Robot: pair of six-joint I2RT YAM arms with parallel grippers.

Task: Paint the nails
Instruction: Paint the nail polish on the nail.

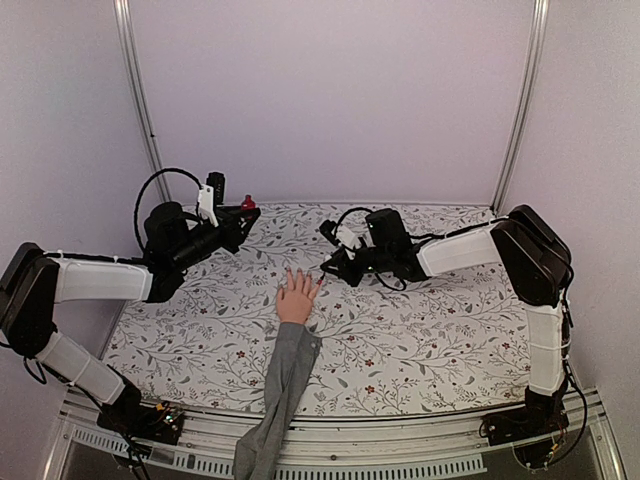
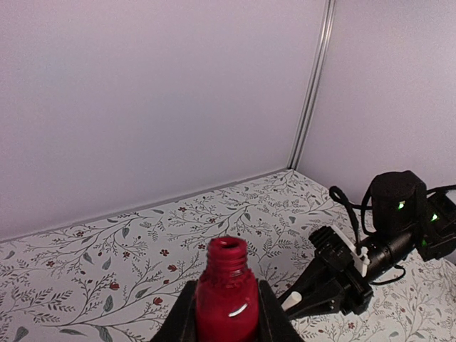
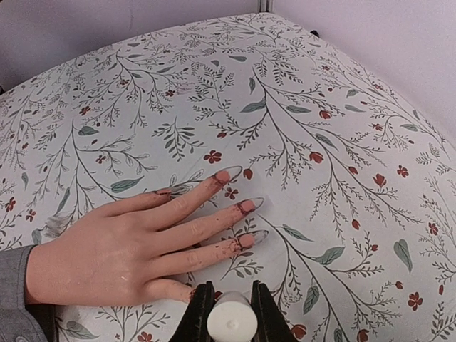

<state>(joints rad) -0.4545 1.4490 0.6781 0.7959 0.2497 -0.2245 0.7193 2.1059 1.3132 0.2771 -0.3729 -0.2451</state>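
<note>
Rearward by the bench edge [image 1: 440,212], left gripper [image 1: 238,220] clasps an uncapped polish bottle [image 2: 226,303]; right gripper [image 3: 229,313] pinches a white cap [image 3: 231,324] beside the nails [image 3: 247,206].

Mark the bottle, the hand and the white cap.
bottle [image 2: 226,303]: left wrist view, on the red glass body.
hand [image 3: 107,253]: right wrist view, on the back of the hand.
cap [image 3: 231,322]: right wrist view, on its round white top.

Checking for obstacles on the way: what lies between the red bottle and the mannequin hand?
Nothing but bare floral cloth, seen in the top external view, between the red bottle in the left end effector and the mannequin hand.
</note>
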